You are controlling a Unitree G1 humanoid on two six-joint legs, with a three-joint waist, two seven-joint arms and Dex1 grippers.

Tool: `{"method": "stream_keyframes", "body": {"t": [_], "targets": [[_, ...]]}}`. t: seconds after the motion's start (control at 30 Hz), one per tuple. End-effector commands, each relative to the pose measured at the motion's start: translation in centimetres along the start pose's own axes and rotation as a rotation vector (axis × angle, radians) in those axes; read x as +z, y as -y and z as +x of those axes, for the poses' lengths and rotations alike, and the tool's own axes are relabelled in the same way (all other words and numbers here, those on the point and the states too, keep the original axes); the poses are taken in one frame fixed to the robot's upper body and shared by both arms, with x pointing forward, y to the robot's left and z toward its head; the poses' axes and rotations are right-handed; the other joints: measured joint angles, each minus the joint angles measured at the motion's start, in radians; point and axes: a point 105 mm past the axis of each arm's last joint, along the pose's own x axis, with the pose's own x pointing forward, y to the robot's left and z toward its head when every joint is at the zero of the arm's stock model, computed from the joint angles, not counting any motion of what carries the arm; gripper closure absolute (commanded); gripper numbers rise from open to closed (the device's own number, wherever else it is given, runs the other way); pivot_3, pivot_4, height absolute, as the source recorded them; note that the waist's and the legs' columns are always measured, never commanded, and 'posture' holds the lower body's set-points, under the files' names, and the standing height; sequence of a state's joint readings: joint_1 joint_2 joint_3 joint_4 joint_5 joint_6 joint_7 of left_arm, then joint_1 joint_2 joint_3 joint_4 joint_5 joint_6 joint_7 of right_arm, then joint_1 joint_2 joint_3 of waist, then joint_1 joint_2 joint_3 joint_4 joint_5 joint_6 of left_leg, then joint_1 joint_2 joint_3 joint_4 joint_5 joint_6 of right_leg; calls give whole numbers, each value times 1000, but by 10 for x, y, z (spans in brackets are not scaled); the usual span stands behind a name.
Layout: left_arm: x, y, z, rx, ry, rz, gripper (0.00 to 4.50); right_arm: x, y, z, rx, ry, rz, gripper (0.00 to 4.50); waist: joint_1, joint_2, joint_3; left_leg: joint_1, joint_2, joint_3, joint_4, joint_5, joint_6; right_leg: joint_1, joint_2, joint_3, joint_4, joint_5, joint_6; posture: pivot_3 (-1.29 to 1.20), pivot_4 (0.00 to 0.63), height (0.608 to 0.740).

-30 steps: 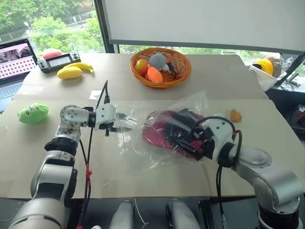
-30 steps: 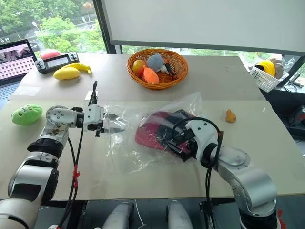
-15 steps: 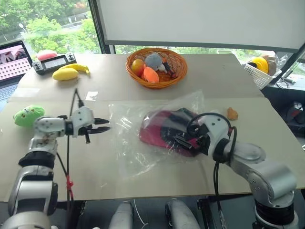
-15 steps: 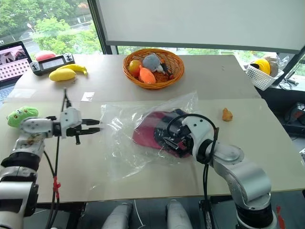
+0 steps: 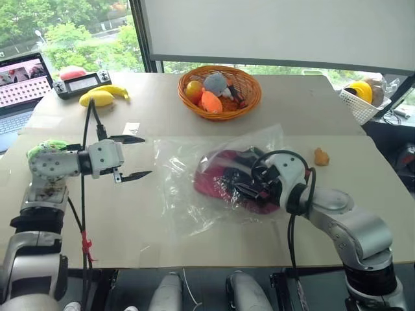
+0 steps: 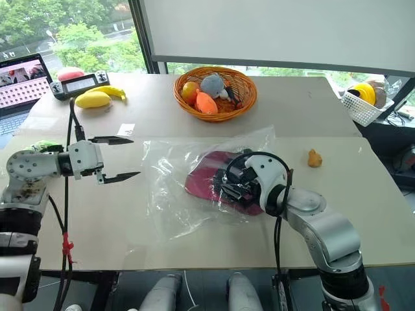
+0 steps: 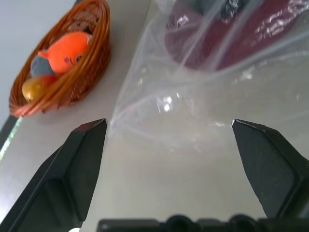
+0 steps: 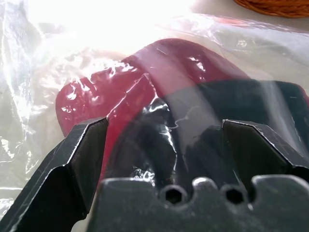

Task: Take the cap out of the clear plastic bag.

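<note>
Beige counter held the dark red fabric cap inside the crinkly clear plastic bag; the spread right gripper was nearest, the left gripper spread, well apart.

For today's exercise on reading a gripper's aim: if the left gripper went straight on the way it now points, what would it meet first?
Probably the clear plastic bag: its near edge lies just ahead of the open left gripper, with the cap inside, farther along. Depth is uncertain.
</note>
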State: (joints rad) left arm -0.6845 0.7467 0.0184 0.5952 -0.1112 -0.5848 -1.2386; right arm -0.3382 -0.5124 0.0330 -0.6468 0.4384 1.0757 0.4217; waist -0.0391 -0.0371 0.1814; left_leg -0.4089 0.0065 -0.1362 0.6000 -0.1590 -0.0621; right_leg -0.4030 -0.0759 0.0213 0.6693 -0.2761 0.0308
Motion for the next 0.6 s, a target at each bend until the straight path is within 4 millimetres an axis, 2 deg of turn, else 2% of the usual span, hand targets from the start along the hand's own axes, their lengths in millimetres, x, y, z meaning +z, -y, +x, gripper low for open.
{"method": "stream_keyframes", "body": {"t": [0.03,0.3,0.5,0.6], "targets": [[10,-12,16,11,30,164,59,17,-19,-11,97,61,-49,0,-2,0,0,0,0,0,0,0,0,0,0,0,0,0,0,0,150,733],[3,-2,53,-71,20,293,59,23,-36,-21,175,75,-43,0,-7,0,0,0,0,0,2,0,0,0,0,0,1,0,0,0,150,733],[-4,5,63,-114,-14,327,59,20,-36,-24,153,57,-36,0,-6,0,0,-2,0,0,4,-1,2,0,0,0,2,0,1,0,150,733],[-8,6,65,-114,-35,342,776,16,-34,-27,122,42,-32,0,-5,0,0,-2,0,0,5,-1,2,0,0,0,2,0,1,0,150,733]]}}
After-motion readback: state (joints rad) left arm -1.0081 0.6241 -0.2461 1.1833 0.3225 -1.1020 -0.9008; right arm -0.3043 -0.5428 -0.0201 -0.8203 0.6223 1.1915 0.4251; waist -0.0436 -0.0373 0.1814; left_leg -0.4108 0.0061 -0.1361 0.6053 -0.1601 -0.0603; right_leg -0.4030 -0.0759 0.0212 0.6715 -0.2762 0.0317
